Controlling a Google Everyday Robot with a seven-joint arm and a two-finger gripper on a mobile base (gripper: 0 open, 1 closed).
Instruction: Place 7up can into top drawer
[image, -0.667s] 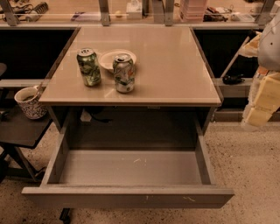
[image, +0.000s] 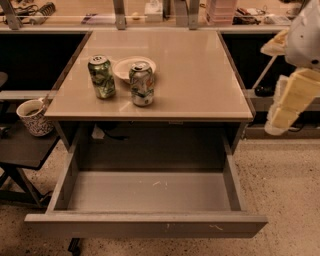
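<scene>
7up can (image: 141, 83) on beige table (image: 200, 75) | top drawer (image: 145, 224) open | end effector (image: 282, 112) right (grip unclear)

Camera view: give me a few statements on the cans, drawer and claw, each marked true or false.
1. The 7up can stands upright on the tabletop. True.
2. The top drawer is shut. False: it is pulled open, with a bare floor.
3. The claw grips the 7up can. False: it hangs off the table's right side, well apart from both cans.
4. The darker green can stands to the picture's left of the 7up can. True.
5. The white bowl lies in the drawer. False: it sits on the tabletop, just behind the cans.
</scene>
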